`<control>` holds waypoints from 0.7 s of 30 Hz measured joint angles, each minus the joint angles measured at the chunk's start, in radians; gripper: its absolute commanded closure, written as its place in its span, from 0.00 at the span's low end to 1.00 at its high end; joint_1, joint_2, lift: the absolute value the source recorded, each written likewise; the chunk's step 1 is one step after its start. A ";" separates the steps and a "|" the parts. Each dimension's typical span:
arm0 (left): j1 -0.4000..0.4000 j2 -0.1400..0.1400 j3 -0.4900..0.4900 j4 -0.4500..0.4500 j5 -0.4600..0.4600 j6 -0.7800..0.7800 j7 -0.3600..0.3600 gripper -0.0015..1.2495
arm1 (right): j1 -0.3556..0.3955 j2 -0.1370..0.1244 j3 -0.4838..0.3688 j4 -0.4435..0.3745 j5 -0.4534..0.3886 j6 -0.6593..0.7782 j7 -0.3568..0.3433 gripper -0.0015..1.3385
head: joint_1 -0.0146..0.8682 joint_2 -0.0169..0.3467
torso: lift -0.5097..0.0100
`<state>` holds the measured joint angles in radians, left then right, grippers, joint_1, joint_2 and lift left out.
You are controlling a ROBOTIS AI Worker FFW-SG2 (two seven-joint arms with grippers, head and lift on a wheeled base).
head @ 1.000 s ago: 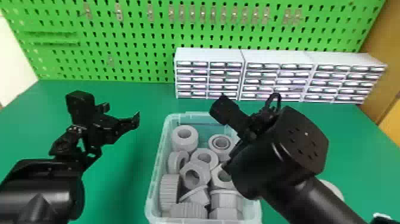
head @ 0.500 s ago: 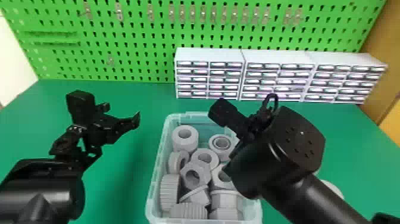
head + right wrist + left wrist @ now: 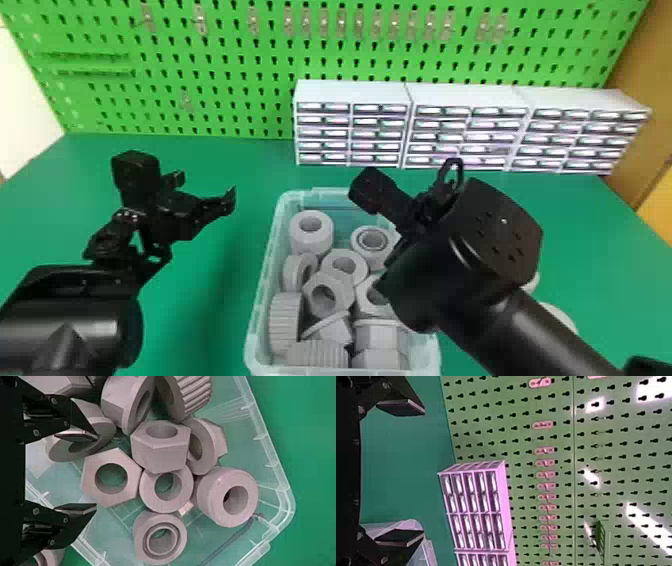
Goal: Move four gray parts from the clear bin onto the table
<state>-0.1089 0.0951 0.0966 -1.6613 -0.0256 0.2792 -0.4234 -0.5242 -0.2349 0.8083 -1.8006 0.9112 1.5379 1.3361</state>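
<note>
The clear bin (image 3: 267, 280) holds several gray parts, among them a round collar (image 3: 311, 235) and a hex nut (image 3: 327, 295). My right gripper (image 3: 425, 210) is over the bin's right side, its fingertips hidden there. In the right wrist view my right gripper (image 3: 96, 471) is open above the parts, with a hex nut (image 3: 89, 473) beyond the gap between its fingers. Two gray parts (image 3: 560, 317) lie on the table right of the bin, partly behind the right arm. Parked left of the bin, my left gripper (image 3: 207, 207) is open; its left wrist view shows the gripper (image 3: 411, 473) empty.
White drawer cabinets (image 3: 350, 92) stand behind the bin, against the green pegboard (image 3: 230, 65). Green table (image 3: 240, 165) surrounds the bin. In the left wrist view, a corner of the bin (image 3: 429, 550) shows near one finger.
My right arm has dipped slightly over the bin. The left arm and the parts in the bin look unmoved.
</note>
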 measured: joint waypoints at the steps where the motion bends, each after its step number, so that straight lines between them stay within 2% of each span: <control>1: 0.000 0.000 0.000 0.000 0.000 0.000 0.000 0.16 | -0.001 0.000 0.000 0.002 -0.001 -0.003 0.000 0.47 | 0.78 0.14 | 0.89; 8: -0.003 0.000 -0.002 0.000 -0.001 0.000 0.000 0.15 | -0.016 0.012 0.003 0.041 -0.015 -0.048 0.000 0.46 | 0.78 0.14 | 0.89; 21: -0.005 0.000 -0.007 0.006 -0.002 0.000 0.000 0.16 | -0.059 0.059 0.018 0.141 -0.025 -0.123 0.000 0.44 | 0.78 0.14 | 0.89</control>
<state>-0.1141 0.0951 0.0901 -1.6552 -0.0276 0.2792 -0.4234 -0.5831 -0.1763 0.8268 -1.6591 0.8867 1.4149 1.3357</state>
